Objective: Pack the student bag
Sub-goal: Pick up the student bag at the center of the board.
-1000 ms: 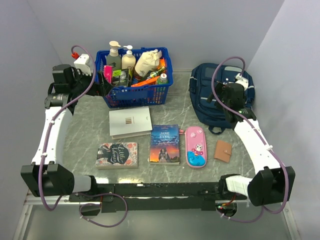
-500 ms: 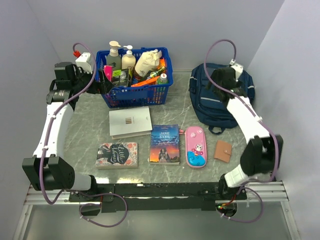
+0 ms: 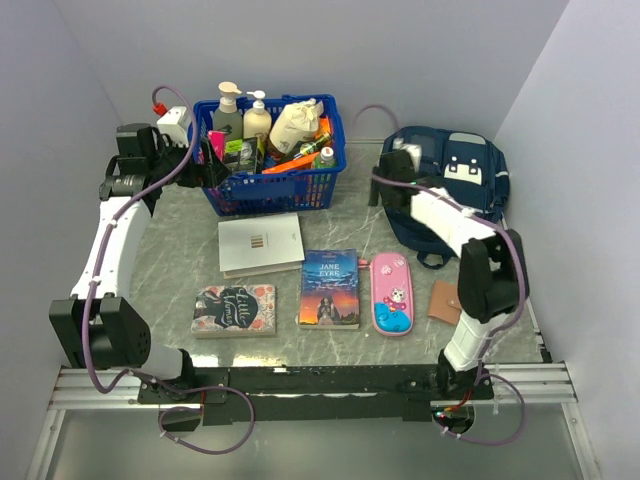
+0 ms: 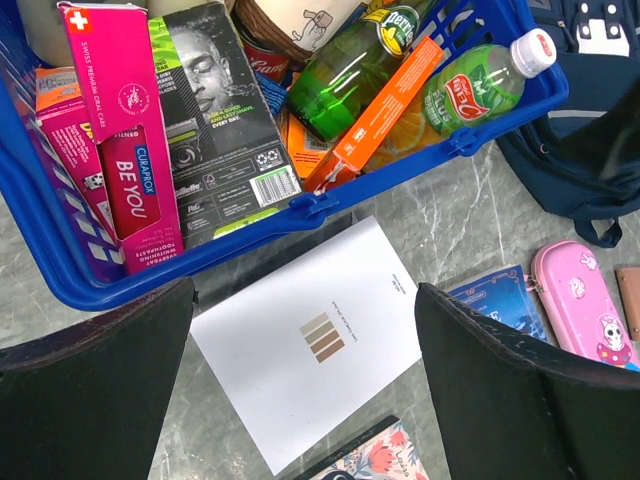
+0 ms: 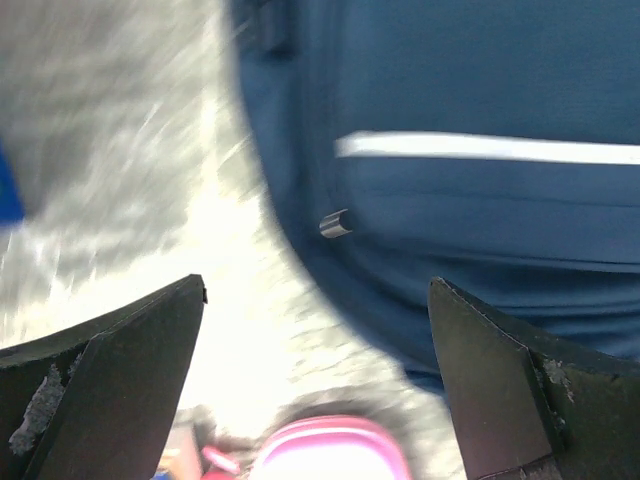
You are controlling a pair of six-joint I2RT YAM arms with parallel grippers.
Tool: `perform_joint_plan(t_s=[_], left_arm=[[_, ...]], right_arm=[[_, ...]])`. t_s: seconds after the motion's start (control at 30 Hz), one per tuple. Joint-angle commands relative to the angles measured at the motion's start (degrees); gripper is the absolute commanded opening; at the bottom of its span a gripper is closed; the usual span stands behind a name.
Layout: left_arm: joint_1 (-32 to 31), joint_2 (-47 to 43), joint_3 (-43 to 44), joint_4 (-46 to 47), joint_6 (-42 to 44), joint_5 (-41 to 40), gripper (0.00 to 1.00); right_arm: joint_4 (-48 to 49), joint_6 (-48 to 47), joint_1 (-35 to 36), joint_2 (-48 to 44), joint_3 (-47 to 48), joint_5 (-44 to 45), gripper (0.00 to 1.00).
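Student bag (image 3: pixel 488 188) far right at back, near blue basket (image 3: pixel 270 186). Jane Eyre book (image 3: pixel 329 288), pink pencil case (image 3: pixel 391 293), brown wallet (image 3: pixel 446 302) lined up front, prob for easy grabbing. Right gripper (image 5: pixel 315 290) by bag's left edge, jaws wide, empty. Left gripper (image 4: pixel 305 295) over basket front, same, nothing held. Right wrist view smeared; can't tell if bag's unzipped.

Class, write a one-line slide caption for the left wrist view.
Open left hand frames a white booklet beside a packed blue basket.
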Motion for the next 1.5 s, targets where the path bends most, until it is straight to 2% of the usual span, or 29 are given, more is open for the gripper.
perform_joint_plan(t_s=[0.0,0.23,0.43,0.57,0.9,1.03,1.2,1.3,1.33,1.43,1.47], left_arm=[[-0.08,-0.26,-0.04,3.04,0.58,1.01,0.96],[-0.08,-0.52,-0.84,3.04,1.72,0.93,0.96],[0.0,-1.13,-1.45,3.04,2.51,0.31,0.96],[0.18,-1.05,-1.27,3.04,2.33,0.4,0.96],[1.32,0.36,3.03,0.67,1.98,1.89,0.96],[1.59,-0.69,2.24,1.63,1.81,2.33,0.96],[1.67,-0.17,3.64,0.67,2.42,2.95,0.96],[1.94,0.09,4.44,0.58,2.16,3.39,0.96],[1.94,0.09,4.44,0.58,1.99,3.47,0.96],[2.02,-0.17,4.26,0.66,1.9,3.39,0.96],[1.94,-0.26,4.0,0.66,1.9,3.04,0.96]], right_arm=[[-0.51,-3.23,4.47,2.64,1.81,1.55,1.0],[-3.5,-3.49,4.29,8.36,5.41,2.86,0.97],[-3.41,-4.99,4.12,9.32,7.17,4.18,0.95],[-5.51,-4.38,4.03,10.91,8.13,4.27,0.87],[-9.82,-0.42,4.03,13.28,7.52,6.82,0.82],[-11.05,0.98,3.07,14.16,8.57,4.81,0.78],[-16.67,2.92,2.19,18.19,12.88,2.69,0.65],[-18.52,3.44,2.01,19.43,14.11,2.78,0.51],[-18.62,3.53,1.92,19.52,14.11,2.78,0.4],[-18.35,3.54,1.31,18.82,13.68,2.87,0.21],[-18.35,3.62,1.04,18.47,13.67,2.87,0.18]])
